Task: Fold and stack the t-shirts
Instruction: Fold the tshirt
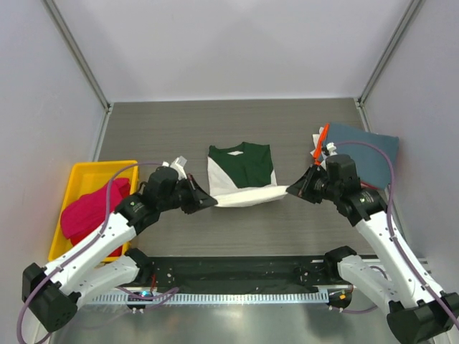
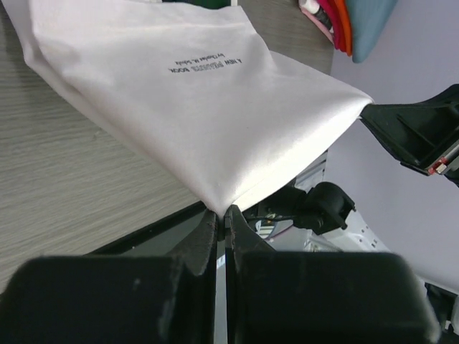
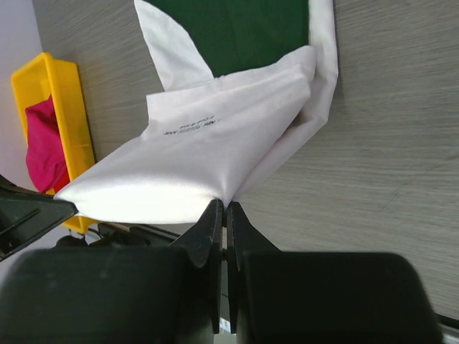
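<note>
A dark green and cream-white t-shirt (image 1: 247, 192) lies partly folded mid-table, its near hem lifted and stretched between both grippers. My left gripper (image 1: 208, 203) is shut on the hem's left corner, and in the left wrist view the white cloth (image 2: 208, 107) with small black print runs into the left gripper (image 2: 223, 213). My right gripper (image 1: 292, 190) is shut on the right corner; in the right wrist view the cloth (image 3: 208, 158) meets the right gripper (image 3: 224, 209). A red t-shirt (image 1: 90, 211) fills the bin. Folded slate-blue (image 1: 366, 154) and orange (image 1: 320, 143) t-shirts are stacked at back right.
A yellow plastic bin (image 1: 80, 179) stands at the left edge of the table. A black rail (image 1: 237, 272) runs along the near edge between the arm bases. Grey walls enclose the table on three sides.
</note>
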You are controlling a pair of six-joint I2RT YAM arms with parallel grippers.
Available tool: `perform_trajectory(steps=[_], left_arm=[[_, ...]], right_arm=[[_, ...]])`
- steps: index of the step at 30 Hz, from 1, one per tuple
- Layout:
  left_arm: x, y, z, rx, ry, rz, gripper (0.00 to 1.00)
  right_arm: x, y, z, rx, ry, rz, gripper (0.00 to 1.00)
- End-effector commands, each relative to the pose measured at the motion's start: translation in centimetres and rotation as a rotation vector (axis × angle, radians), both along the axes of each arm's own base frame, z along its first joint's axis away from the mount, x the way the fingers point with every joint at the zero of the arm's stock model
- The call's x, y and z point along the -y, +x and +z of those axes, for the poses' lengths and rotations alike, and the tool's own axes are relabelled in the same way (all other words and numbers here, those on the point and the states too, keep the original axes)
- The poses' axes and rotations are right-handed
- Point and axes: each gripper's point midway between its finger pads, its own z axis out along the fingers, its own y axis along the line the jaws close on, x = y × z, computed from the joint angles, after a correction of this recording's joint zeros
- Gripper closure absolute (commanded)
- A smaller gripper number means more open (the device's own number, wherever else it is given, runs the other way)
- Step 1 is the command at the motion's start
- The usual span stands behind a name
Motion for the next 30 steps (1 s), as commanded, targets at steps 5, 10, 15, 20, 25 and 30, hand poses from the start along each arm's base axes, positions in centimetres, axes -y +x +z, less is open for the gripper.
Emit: perform_trajectory(steps=[5,10,15,20,25,30], left_arm=[[-0.7,4.4,1.8,0.053,0.005,0.074,1.0],[-1.3,6.7,2.2,0.057,0.004,0.102,1.0],[-1.3,8.9,3.1,0.07,-0.001,0.109,1.0],[-1.0,11.0,2.9,0.058,-0.008,0.108,1.0],[-0.6,13.0,3.9,0.075,-0.021,0.105,1.0],[-0.8,15.3,3.6,0.061,-0.017,0.119,1.0]], right_arm=[[0.4,4.7,1.4,0.065,-0.079,-0.048,0.99],[0.3,7.5,1.7,0.078,-0.119,-0.065,0.99],[0.2,10.2,2.0,0.087,-0.159,-0.077,0.99],[0.0,12.6,3.0,0.103,-0.176,-0.08,0.99],[0.0,15.1,2.7,0.092,-0.182,-0.081,0.99],[0.0,17.4,2.5,0.086,-0.179,-0.08,0.99]])
